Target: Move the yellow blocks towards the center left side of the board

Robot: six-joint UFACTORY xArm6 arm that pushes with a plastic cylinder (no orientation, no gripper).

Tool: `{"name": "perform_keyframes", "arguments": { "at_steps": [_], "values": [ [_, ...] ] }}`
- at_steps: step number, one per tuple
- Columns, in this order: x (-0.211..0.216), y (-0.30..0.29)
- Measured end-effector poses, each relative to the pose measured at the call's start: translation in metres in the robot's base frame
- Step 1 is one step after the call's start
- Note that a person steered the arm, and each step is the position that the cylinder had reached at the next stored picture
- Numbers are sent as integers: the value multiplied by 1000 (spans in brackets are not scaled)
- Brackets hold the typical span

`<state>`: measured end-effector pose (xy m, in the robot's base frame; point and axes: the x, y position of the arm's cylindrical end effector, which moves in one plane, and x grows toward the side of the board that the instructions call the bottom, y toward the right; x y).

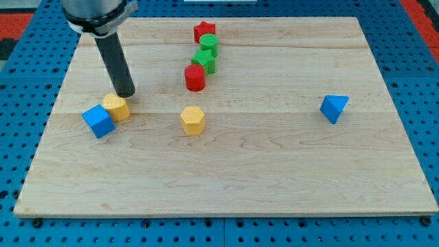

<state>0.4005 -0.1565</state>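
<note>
My tip (pixel 127 94) rests on the board at the view's left, just above and right of a yellow block (pixel 116 107), nearly touching it. That yellow block touches a blue cube (pixel 98 121) at its lower left. A second yellow block, hexagonal (pixel 193 120), lies alone near the board's middle, well to the right of my tip.
A red star (pixel 204 31), a green cylinder (pixel 208 45), a green star (pixel 204 60) and a red cylinder (pixel 195 77) form a line at the view's top centre. A blue triangular block (pixel 334 108) sits at the right. The wooden board (pixel 274 171) lies on a blue pegboard.
</note>
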Motion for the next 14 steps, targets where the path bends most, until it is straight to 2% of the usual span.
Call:
{"name": "perform_keyframes", "arguments": {
  "at_steps": [1, 2, 3, 6, 7, 8, 9, 10, 11, 13, 14],
  "values": [
    [21, 59],
    [56, 60],
    [68, 20],
    [22, -63],
    [14, -35],
    [32, 25],
    [79, 28],
    [91, 85],
    [92, 156],
    [72, 213],
    [60, 154]
  ]
}}
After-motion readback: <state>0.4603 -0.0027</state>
